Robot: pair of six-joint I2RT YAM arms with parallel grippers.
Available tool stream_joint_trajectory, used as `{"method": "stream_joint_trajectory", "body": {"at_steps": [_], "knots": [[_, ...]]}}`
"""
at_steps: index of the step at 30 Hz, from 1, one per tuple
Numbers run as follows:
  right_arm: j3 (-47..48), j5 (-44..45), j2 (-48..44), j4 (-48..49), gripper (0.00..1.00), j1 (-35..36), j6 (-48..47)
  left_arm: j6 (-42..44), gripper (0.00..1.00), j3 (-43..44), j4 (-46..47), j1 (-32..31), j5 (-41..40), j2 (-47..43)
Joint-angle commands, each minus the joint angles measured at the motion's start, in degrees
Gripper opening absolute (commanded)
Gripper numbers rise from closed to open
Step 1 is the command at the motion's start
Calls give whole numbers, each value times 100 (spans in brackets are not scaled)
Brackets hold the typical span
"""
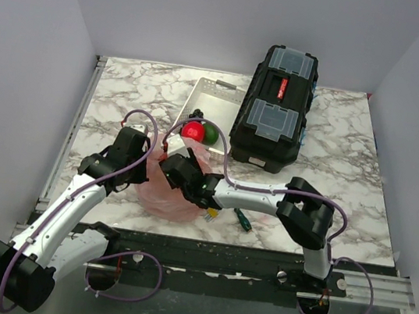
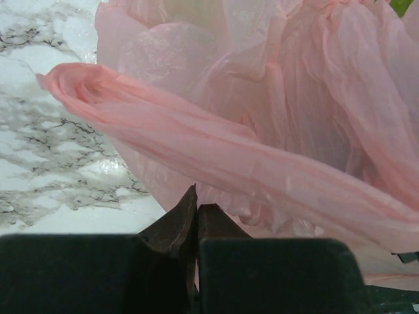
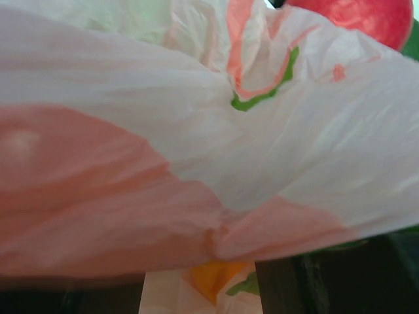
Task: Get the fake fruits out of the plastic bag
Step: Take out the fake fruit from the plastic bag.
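The pink plastic bag (image 1: 163,194) lies crumpled on the marble table, between my two grippers. The red fruit (image 1: 193,131) and the dark green fruit (image 1: 211,133) sit in the white tray (image 1: 206,97). The orange and light yellow-green fruits are hidden. My left gripper (image 1: 147,165) is at the bag's left edge, shut on a fold of the bag (image 2: 275,131). My right gripper (image 1: 185,171) is at the bag's top right. Its fingers stand apart with the bag (image 3: 196,150) draped over and between them. An orange patch (image 3: 216,275) shows through the plastic. The red fruit (image 3: 357,16) lies beyond.
A black toolbox (image 1: 274,107) stands right of the tray at the back. Small green and yellow objects (image 1: 241,220) lie on the table just right of the bag, under my right arm. A metal rail runs along the table's left edge (image 1: 72,128).
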Motion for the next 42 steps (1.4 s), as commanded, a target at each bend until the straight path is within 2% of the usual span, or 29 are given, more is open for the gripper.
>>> {"method": "stream_joint_trajectory", "body": {"at_steps": [1, 7, 11, 18, 20, 27, 37, 42], "knots": [[-87, 720, 63, -417, 62, -5, 149, -11, 0, 134, -6, -36, -16, -79], [-388, 926, 26, -489, 70, -7, 321, -4, 0, 135, -10, -41, -1, -37], [-541, 986, 78, -564, 81, -5, 483, -11, 0, 139, -7, -41, -9, -36], [-691, 746, 381, -244, 81, -16, 600, -11, 0, 139, -6, -41, -4, -12], [-644, 635, 436, -172, 77, -14, 584, -11, 0, 140, -16, -36, -14, -15], [-643, 248, 202, 196, 48, -13, 409, -20, 0, 135, -16, -41, -27, -42], [-1284, -1064, -929, 1376, 25, -14, 255, -20, 0, 138, -15, -56, 0, -7], [-1578, -1577, -1278, 1764, 17, -13, 326, -27, 0, 135, -19, -67, -27, -15]]}}
